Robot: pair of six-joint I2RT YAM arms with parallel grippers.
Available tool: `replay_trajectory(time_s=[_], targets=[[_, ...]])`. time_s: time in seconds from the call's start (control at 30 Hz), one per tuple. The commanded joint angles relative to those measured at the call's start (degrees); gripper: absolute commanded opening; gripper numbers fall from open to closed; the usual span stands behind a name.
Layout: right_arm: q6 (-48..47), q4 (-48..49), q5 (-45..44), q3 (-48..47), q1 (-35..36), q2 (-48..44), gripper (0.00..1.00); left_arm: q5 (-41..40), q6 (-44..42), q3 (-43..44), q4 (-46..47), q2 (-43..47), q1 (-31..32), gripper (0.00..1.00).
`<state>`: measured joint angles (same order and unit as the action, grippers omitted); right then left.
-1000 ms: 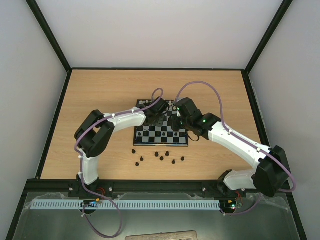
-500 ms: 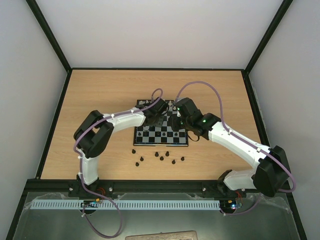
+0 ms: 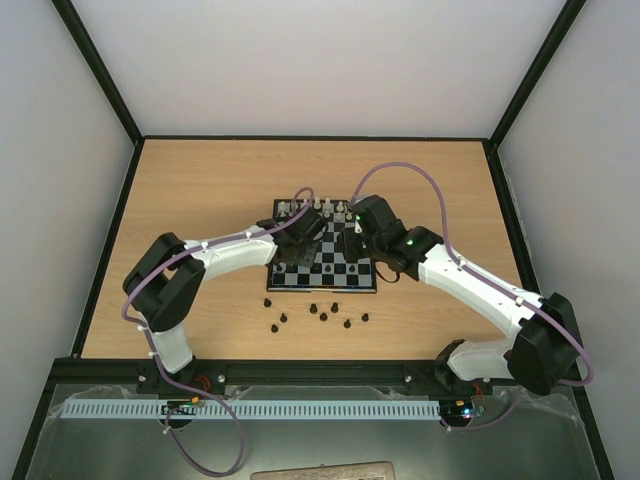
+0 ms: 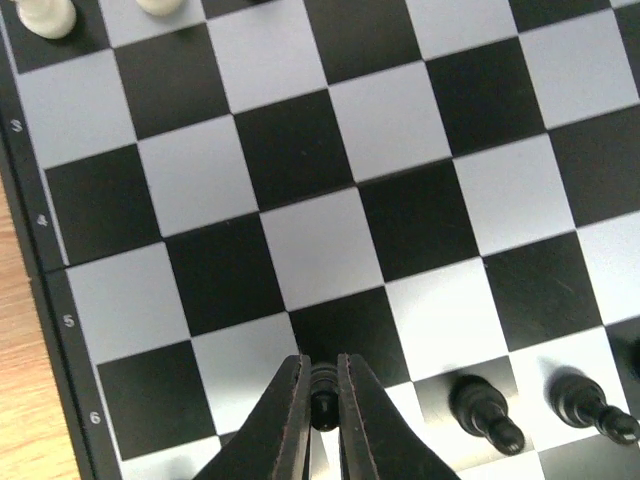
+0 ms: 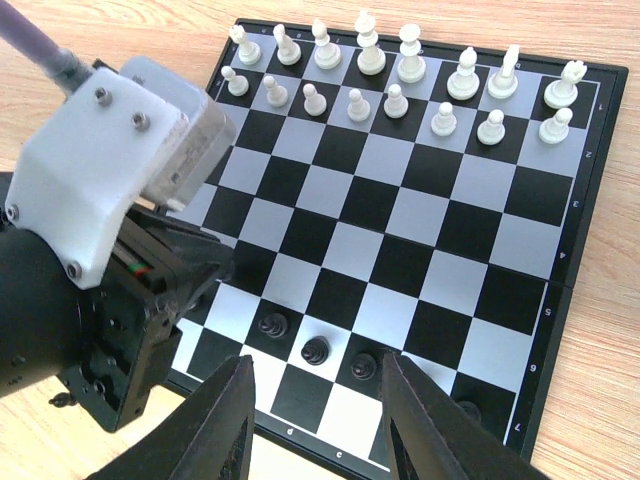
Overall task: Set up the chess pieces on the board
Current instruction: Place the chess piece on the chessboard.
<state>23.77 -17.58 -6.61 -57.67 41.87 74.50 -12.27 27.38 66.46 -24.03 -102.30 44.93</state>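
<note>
The left claw (image 4: 320, 378) is reaching in over the left side of the board (image 5: 395, 265). Its fingers (image 4: 290, 425) are drawn almost together and are pinching a small black piece (image 4: 322, 392). That piece is sitting low over the squares in the second file from the board's left border, toward the board's near edge. Two more black pieces (image 4: 485, 410) are standing on the board to the right of it, roughly level with it.

The right claw (image 5: 315, 372) is hovering above the board. Its jaws are spread wide and are gripping nothing, though in the right wrist view a black pawn (image 5: 315, 350) is showing on the board in the gap between them.

White pieces (image 5: 400, 95) are standing in two rows along the board's far edge. The remaining chess pieces (image 3: 323, 316) are lying scattered on the wooden counter (image 3: 200, 190) just off the board's near edge, apart from one another and clear of both arms.
</note>
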Motion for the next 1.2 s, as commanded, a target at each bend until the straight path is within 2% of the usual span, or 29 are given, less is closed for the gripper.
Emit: replay_trajectory(time_s=[0.0,0.6,0.8,0.97,1.17], targets=[[-0.21,0.18,-0.28,0.65,-0.1,-1.55,0.36,0.22,1.24,-1.33,-1.58,1.51,1.6,0.04],[-0.21,0.09,-0.13,0.69,-0.05,-1.9,0.36,0.41,3.26,-2.81,-0.95,0.83,4.8,0.06],[-0.22,0.09,-0.11,0.76,-0.07,-1.81,0.36,0.29,3.54,-3.08,-0.93,1.15,4.91,0.1],[-0.21,0.1,-0.08,0.8,-0.08,-1.75,0.36,-0.65,3.72,-3.0,-1.31,1.69,4.88,0.2],[-0.21,0.09,-0.22,0.76,-0.11,-1.89,0.36,-1.4,3.48,-1.78,-1.9,2.64,4.9,0.25]])
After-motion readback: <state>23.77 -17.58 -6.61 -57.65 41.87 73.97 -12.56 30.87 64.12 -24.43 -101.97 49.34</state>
